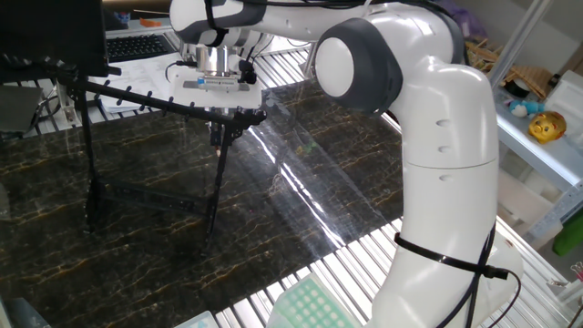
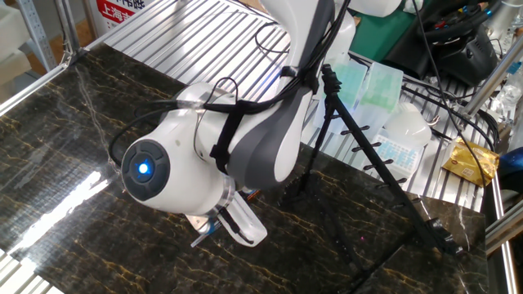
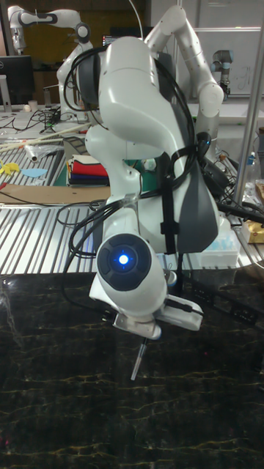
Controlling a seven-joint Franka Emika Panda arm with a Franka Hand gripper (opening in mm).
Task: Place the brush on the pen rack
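Brush [image 3: 137, 362] gripped in pincer [image 3: 144, 335] over dark marble tabletop [image 1: 301, 182]; cluttered lab behind.

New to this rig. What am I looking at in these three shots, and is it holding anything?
It is one white robot arm with a two-finger claw at its tip, working over a dark marbled table.

All three pictures show the same moment. One fixed view looks along the table with the arm's base at the right. The other fixed view looks down on the arm's wrist from the opposite side. The tall fixed view faces the arm head-on.

On the table stands the pen rack, a black frame of thin rods with a pegged top bar. The claw is well clear of that bar, over the open table.

A thin stick hangs from the claw, pointing down; this is the brush, best seen in the tall fixed view. The claw appears to be shut on it, though its fingers are mostly hidden.
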